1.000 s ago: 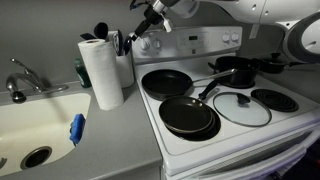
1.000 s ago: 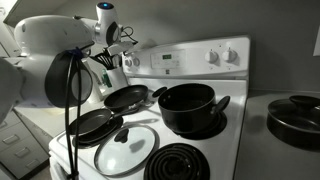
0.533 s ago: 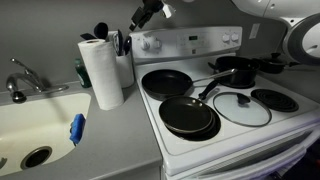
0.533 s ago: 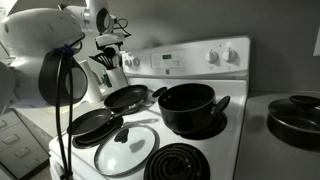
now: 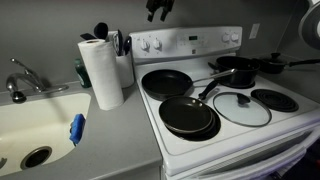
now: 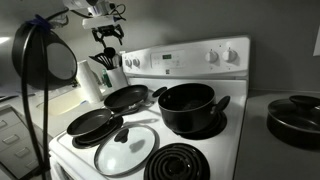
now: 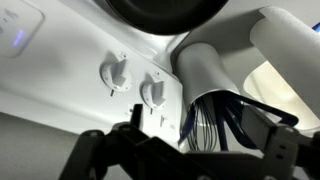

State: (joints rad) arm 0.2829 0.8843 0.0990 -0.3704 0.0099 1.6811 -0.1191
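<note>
My gripper hangs high above the stove's back panel, at the top edge in both exterior views. Its fingers look spread and hold nothing. Below it stands a white utensil holder with dark utensils sticking out, also seen in an exterior view. In the wrist view my dark fingers frame the holder, which contains a whisk and dark handles. The stove knobs lie beside it.
A paper towel roll stands next to the holder. The white stove carries two frying pans, a glass lid and a black pot. A sink with a faucet is beside it.
My gripper has risen from beside the utensil holder to the top of the view and shifted along the stove's back panel. Nothing on the counter or stove moved.
</note>
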